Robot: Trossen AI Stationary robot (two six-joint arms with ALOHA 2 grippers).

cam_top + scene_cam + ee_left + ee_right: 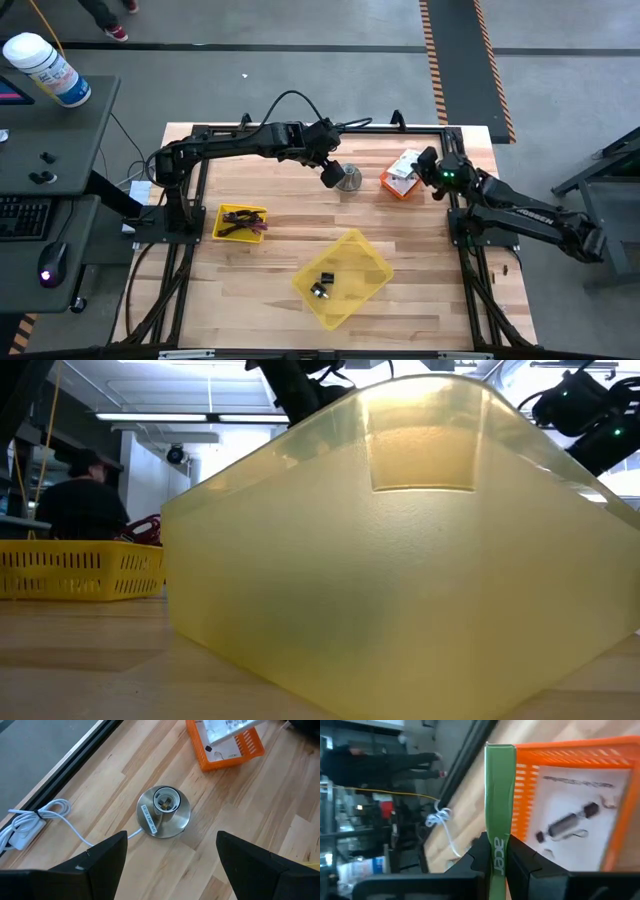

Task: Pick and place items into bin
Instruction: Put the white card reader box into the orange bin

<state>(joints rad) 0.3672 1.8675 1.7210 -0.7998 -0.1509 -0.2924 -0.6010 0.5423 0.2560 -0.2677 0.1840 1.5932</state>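
Right gripper [496, 860]: jaws closed on a flat green card [499, 795] printed "acer", held edge-on beside the wall of an orange basket [620, 840]; in the high view the gripper sits right of the table's centre, raised beside that basket [397, 185]. Basket contents: a white printed label card [575, 820] (picturing a dark stick-shaped item).

Left gripper [170, 862]: fingers spread wide, holding nothing, hovering above a silver cone-shaped lamp base [163, 812] with its socket facing up and a white cord [50, 817] trailing toward the table edge.

Yellow bin [342, 277]: near centre front of the wooden table [440, 290], holding small black items [322, 285] (type not discernible).

Small yellow basket [240, 222]: left side, containing dark and purple stick-like pieces.

Background, low view: a person [80, 500] behind the small yellow basket.
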